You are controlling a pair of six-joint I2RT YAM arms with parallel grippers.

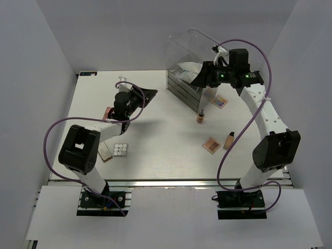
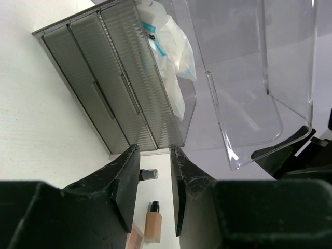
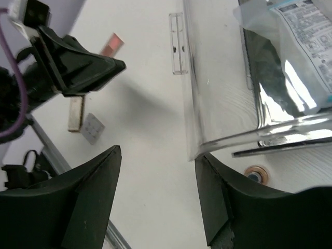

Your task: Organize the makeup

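R claw [image 3: 158, 155] is wide open and empty, at the clear box [image 1: 181, 44] rim. White-blue packets [image 3: 306, 36] sit inside the box, above the grey drawers [image 2: 104, 88]. L claw [image 2: 154, 150] is partly open w/ nothing in it, over the counter [image 1: 166, 155]. One foundation bottle [image 1: 199, 116] is by the drawers. Another bottle [image 1: 228, 139] is beside a peach palette [image 1: 210, 143]. The grid palette [image 1: 120, 150] is near the L arm.
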